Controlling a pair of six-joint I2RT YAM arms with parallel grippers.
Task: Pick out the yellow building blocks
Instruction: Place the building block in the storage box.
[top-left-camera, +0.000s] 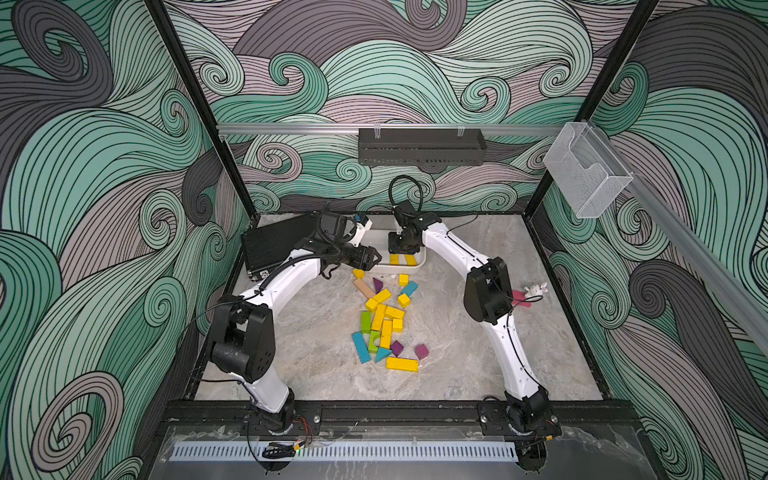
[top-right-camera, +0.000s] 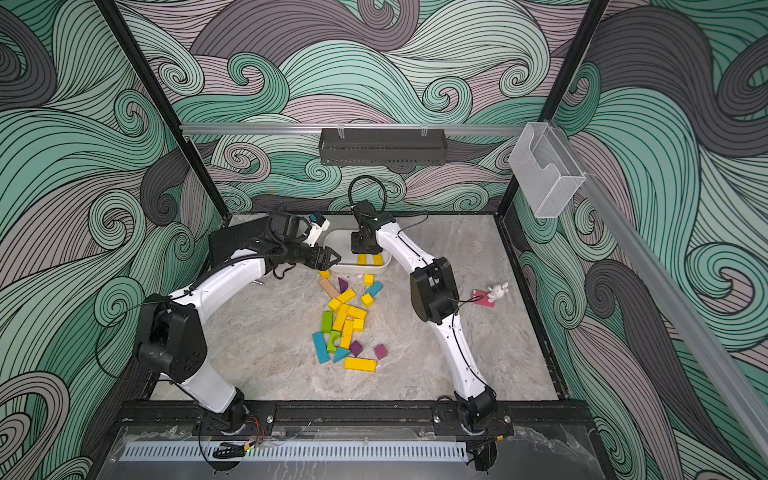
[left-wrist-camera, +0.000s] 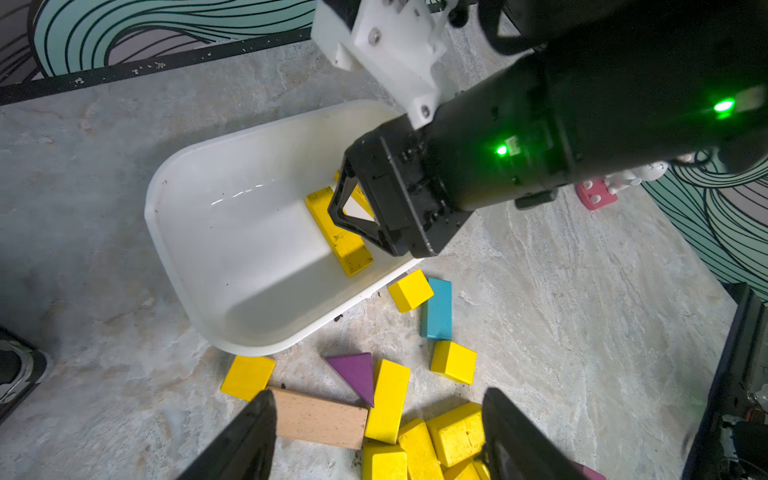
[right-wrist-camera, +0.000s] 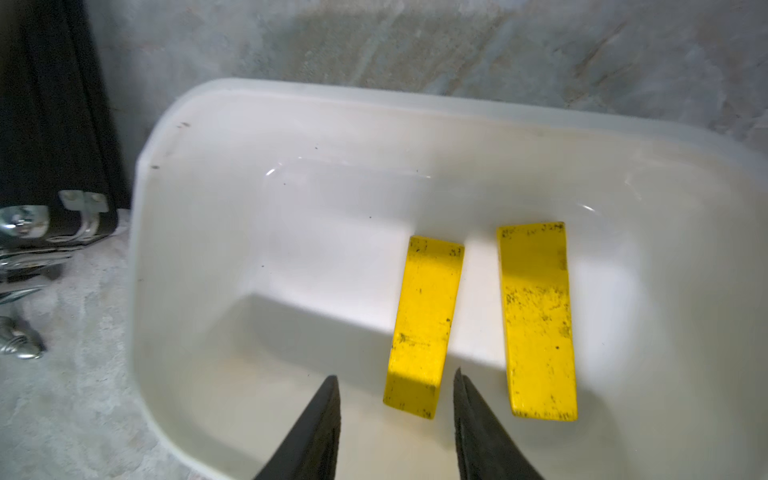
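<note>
Marbled tabletop (top-left-camera: 478, 353): white bin (left-wrist-camera: 232, 249), yellow building blocks (top-left-camera: 402, 364), black case (top-left-camera: 274, 245)

Right pincer (left-wrist-camera: 347, 208) hangs over white tub (left-wrist-camera: 232, 166) — yellow bar (left-wrist-camera: 347, 247) inside.

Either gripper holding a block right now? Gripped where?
Neither. Right gripper is open over the white tub, both yellow bars lying loose inside; left gripper is open and empty too.

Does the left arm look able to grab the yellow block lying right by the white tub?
Probably yes. The left gripper hangs open and empty close by that yellow block, and nothing covers it. The tan bar close beside it and the tub wall leave the jaws little room, though.
</note>
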